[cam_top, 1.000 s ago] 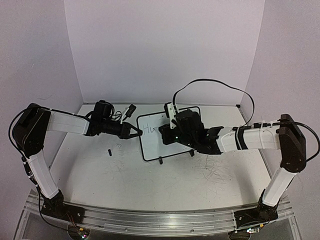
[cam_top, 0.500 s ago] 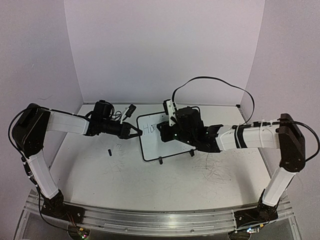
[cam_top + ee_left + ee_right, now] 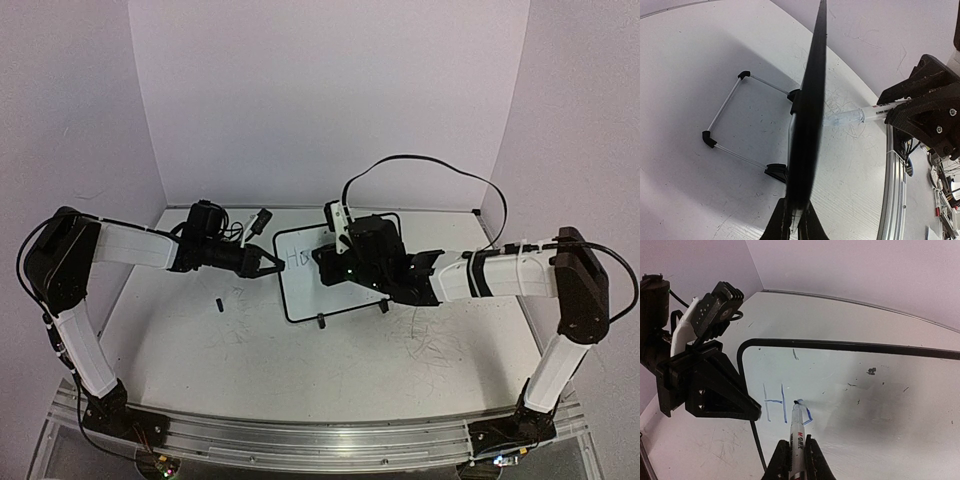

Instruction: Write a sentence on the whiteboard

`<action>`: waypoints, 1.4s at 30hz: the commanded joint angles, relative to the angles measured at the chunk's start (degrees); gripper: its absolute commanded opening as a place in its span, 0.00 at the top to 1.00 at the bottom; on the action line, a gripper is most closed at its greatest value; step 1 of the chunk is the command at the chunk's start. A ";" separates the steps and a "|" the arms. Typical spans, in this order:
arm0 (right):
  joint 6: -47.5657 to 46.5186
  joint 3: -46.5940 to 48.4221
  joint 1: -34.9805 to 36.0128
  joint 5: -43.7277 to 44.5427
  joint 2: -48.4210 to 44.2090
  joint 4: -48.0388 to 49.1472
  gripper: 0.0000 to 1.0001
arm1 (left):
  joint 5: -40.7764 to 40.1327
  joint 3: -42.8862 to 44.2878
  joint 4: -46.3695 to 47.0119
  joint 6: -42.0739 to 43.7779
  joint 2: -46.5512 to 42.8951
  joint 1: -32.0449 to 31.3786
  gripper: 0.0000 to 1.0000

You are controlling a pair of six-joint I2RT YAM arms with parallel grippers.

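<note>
- Right, the left gripper (image 3: pixel 795 225) has its jaws pressed onto the black frame of the whiteboard (image 3: pixel 880 405), pinching its side edge, so the board stands edge-on straight ahead of those fingers.
- Over to the right gripper (image 3: pixel 794 460), clamped tight on a marker (image 3: pixel 796 427). The tip pokes out ahead of the fingers and touches the board's face.
- As for the sentence (image 3: pixel 775 402), it is barely begun: a blue "H" just left of the tip and a second letter forming at the tip.
- Handling-wise, the board looks thin, stiff and light, propped on a wire stand (image 3: pixel 725 125). It probably skids or tips under pen pressure, so the frame edge is the place to hold, clear of the glossy face.
- Careful though: fresh ink likely smears, and that smooth marker barrel could twist in the pinch.
</note>
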 commanded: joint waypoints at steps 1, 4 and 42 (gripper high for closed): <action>0.19 1.53 -0.04 1.80 0.76 0.24 1.00 | -0.37 0.44 -1.50 -0.18 -2.19 0.46 1.00; 0.21 1.38 0.12 0.79 1.08 0.24 1.00 | -0.43 0.36 -1.54 -0.16 -2.27 0.46 1.00; 3.25 -6.67 0.24 0.27 -9.28 3.43 1.00 | -1.20 0.22 -1.54 0.00 -2.72 0.45 1.00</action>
